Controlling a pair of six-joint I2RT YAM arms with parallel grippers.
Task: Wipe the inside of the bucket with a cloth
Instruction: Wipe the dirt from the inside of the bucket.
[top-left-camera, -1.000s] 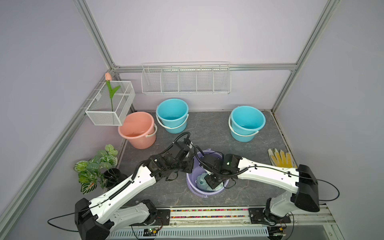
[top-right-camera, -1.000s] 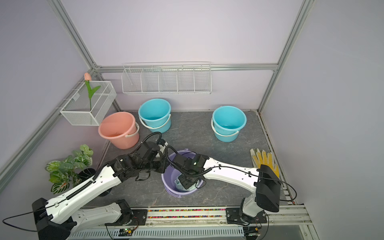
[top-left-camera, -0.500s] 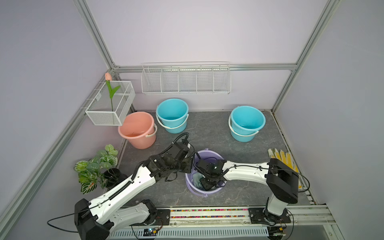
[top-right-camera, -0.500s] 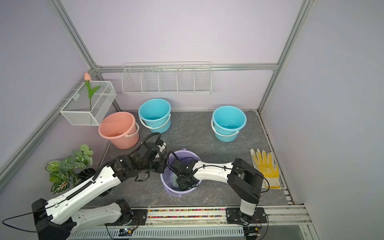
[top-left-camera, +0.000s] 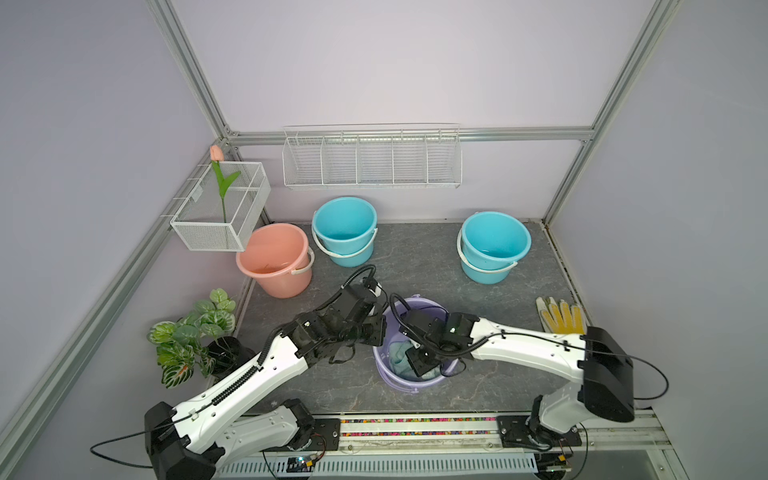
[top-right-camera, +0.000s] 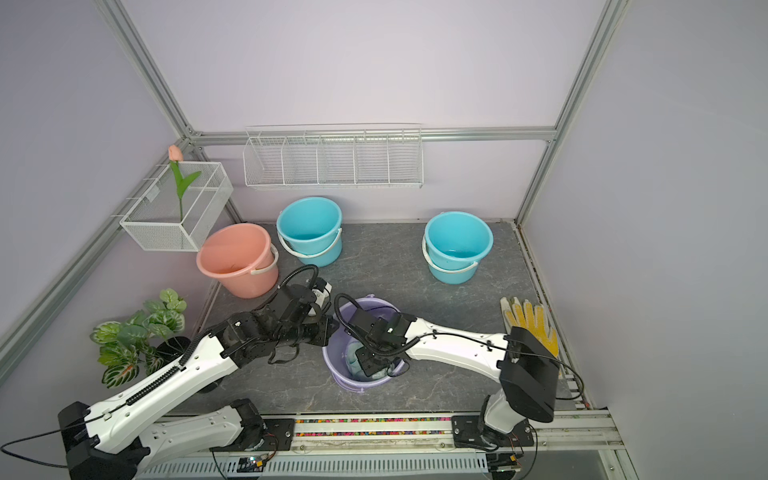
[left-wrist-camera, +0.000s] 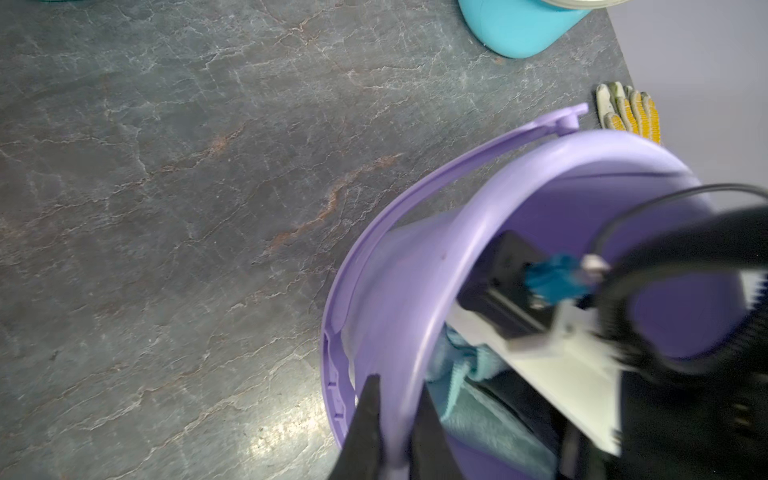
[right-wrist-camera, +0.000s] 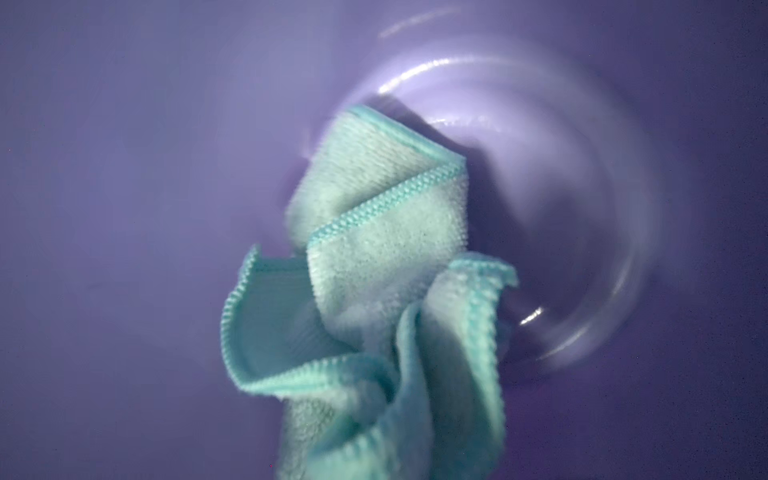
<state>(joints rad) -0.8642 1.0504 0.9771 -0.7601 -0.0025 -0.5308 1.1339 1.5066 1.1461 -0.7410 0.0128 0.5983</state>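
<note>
The bucket is pale purple and stands near the table's front, between both arms. My left gripper is shut on its rim, one finger outside the wall and one inside. My right gripper reaches down into the bucket and is shut on the cloth, a crumpled mint-green towel hanging against the inner wall above the glossy floor. The cloth also shows inside the bucket from above. The cloth hides the right fingers in the right wrist view.
A pink bucket and two blue buckets stand at the back. A yellow-and-white glove lies at the right edge. A potted plant, a wire basket and a wall rack are at the left and back.
The right arm's elbow swung in toward the bucket and back out, carrying the cloth round inside it. The left gripper kept its hold on the rim.
</note>
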